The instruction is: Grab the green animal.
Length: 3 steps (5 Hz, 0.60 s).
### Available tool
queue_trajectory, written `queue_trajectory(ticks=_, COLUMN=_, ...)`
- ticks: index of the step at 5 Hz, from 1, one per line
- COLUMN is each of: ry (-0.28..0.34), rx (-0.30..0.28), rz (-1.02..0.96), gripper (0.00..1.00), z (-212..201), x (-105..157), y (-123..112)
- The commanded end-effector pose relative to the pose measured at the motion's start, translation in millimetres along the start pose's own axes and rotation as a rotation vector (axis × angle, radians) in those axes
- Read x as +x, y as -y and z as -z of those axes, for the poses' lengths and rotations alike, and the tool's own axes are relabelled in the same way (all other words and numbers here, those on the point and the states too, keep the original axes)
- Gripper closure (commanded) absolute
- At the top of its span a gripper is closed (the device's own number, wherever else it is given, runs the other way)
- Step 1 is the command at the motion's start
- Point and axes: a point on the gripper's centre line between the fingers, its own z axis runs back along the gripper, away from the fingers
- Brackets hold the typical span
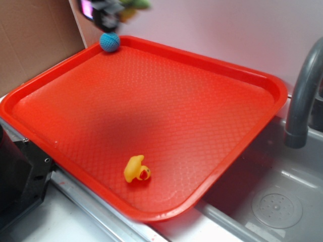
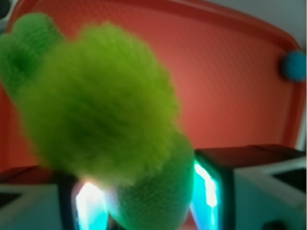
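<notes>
The green animal point(image 2: 103, 115), a plush turtle with a fuzzy yellow-green shell and darker green flippers, fills the wrist view, clamped between my two fingers. In the exterior view it shows as a blurred green patch point(image 1: 135, 4) at the top edge, beside the dark gripper point(image 1: 108, 14), high above the far left corner of the red tray point(image 1: 166, 101). My gripper point(image 2: 148, 201) is shut on the turtle's lower body and holds it in the air over the tray.
A blue knitted ball point(image 1: 109, 42) lies in the tray's far left corner, below the gripper. A yellow rubber duck point(image 1: 137, 169) lies near the tray's front edge. A grey faucet point(image 1: 303, 96) and sink basin stand to the right. Cardboard stands at the left.
</notes>
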Motion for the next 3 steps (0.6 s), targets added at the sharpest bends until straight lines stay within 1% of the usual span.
queue_trajectory(ticks=1, ry=0.012, rx=0.174, rz=-0.291, gripper=1.00, z=-51, x=-44, y=-7)
queue_trajectory(ticks=2, ry=0.066, rx=0.215, rz=-0.519, gripper=1.00, z=-45, x=-49, y=-9)
queue_trajectory(ticks=3, ry=0.058, rx=0.214, rz=-0.610, gripper=1.00, z=-39, x=-49, y=-22)
